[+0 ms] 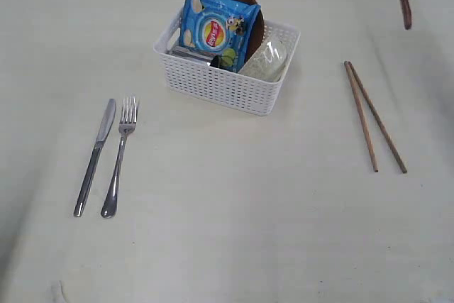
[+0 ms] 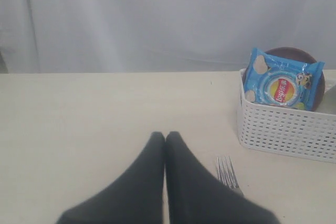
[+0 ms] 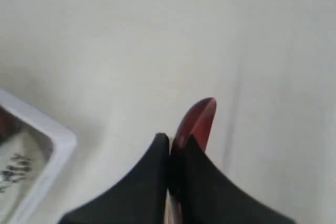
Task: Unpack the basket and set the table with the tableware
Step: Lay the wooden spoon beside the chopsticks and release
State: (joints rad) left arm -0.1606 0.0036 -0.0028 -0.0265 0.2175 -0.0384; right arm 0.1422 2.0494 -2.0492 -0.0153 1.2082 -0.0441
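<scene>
The white basket stands at the back middle of the table, holding a brown plate and a pale bowl. A steel knife and fork lie side by side at the left. Two wooden chopsticks lie at the right. My right gripper is shut on the reddish-brown wooden spoon, which hangs in the air at the exterior view's top right. My left gripper is shut and empty, over the table beside the fork.
A blue chips bag stands upright in the basket in front of the plate. A corner of the basket shows in the right wrist view. A grey curtain hangs behind the table's far edge.
</scene>
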